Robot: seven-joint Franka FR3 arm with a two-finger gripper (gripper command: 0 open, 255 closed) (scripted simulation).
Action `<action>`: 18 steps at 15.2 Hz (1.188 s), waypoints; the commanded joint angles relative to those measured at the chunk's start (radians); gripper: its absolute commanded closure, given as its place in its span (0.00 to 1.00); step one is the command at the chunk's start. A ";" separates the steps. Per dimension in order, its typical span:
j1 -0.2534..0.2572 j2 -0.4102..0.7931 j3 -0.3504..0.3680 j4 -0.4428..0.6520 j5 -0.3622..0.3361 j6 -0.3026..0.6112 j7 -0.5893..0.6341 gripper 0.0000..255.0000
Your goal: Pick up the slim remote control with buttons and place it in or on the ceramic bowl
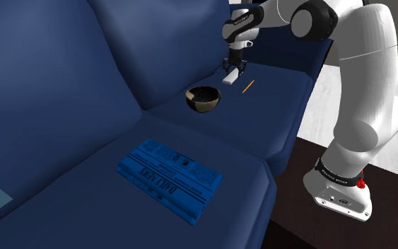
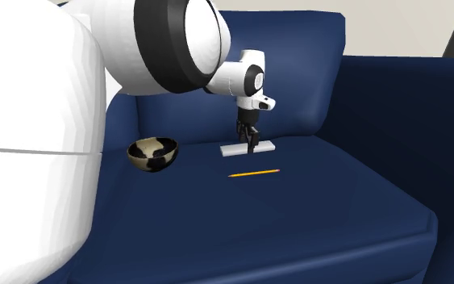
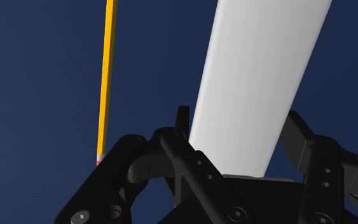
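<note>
White slim remote (image 3: pixel 254 83) lies flat near the mottled bowl (image 2: pixel 152 153).

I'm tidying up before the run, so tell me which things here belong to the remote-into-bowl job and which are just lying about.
Belong to the job:
white remote
mottled bowl
gripper, down at the remote

Just lying about:
orange pencil, beside the remote
blue newspaper, on the blue sofa

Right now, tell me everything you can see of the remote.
The remote is a slim, flat, plain white bar; no buttons show. It lies flat on the blue sofa cushion, beside a yellow pencil and apart from the bowl. The end effector straddles its long edges near mid-length.
</note>
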 commanded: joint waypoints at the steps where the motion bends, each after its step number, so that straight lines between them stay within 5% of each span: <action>1: 0.000 -0.010 -0.001 0.012 -0.002 -0.022 0.001 1.00; 18: -0.004 -0.050 -0.008 0.180 -0.014 -0.229 0.013 1.00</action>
